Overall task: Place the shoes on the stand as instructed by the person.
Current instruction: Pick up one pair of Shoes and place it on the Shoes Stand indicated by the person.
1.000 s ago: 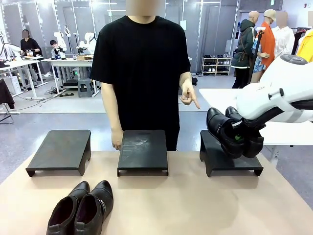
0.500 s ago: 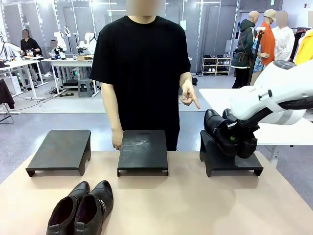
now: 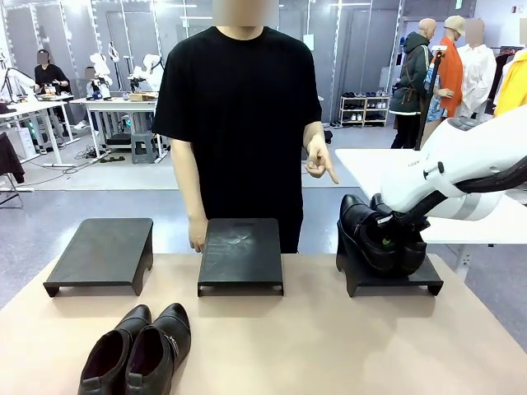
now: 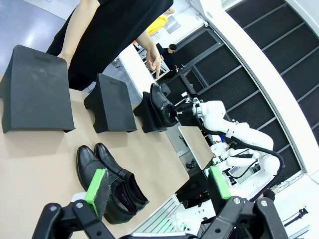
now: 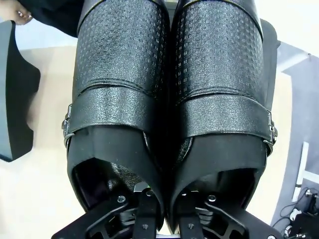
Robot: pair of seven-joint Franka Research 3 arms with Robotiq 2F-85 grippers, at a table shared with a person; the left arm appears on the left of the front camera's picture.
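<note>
— Two pairs of glossy black leather dress shoes were on the scene; where did each sit?

— The first pair hung tilted, toes up, in the right gripper, low over the right-hand black angular stand. The second pair, with brownish lining, lay side by side on the tan table, its heel ends cut off by the front view's bottom edge.

— Was that pincer closed?

— Yes, clamped on the inner walls of both shoes at the heel openings. Its fingertips were buried inside and out of sight. Whether the heels touched the stand, I couldn't tell.

— And the other arm?

— The left gripper stood with jaws wide apart and nothing between its green pads, above the table near the second pair.

— The person?

— The person in the black T-shirt stood behind the middle stand. One hand pointed an index finger down toward the right-hand stand.
</note>
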